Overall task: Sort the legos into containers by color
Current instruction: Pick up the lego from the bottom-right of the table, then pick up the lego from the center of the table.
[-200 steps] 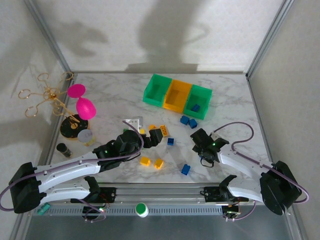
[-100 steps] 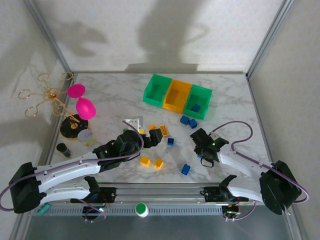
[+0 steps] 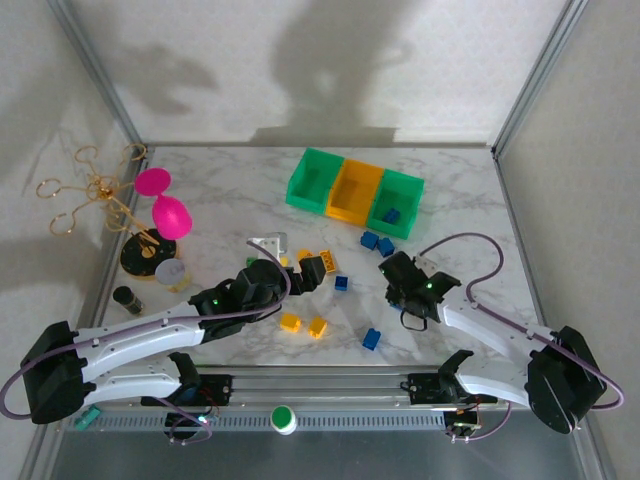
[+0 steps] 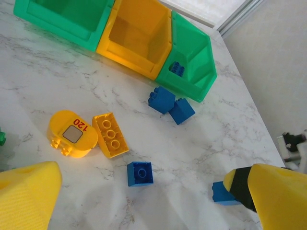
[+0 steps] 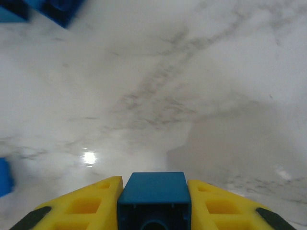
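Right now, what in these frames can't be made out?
- Right wrist view: the held brick, its lower part cut off by the bottom edge. The corner bricks are blurred and cut by the top edge.
- Top view: that same brick, hidden under the right end effector.
- Left wrist view: a blue brick, half behind the finger. A green scrap is cut by the left edge.
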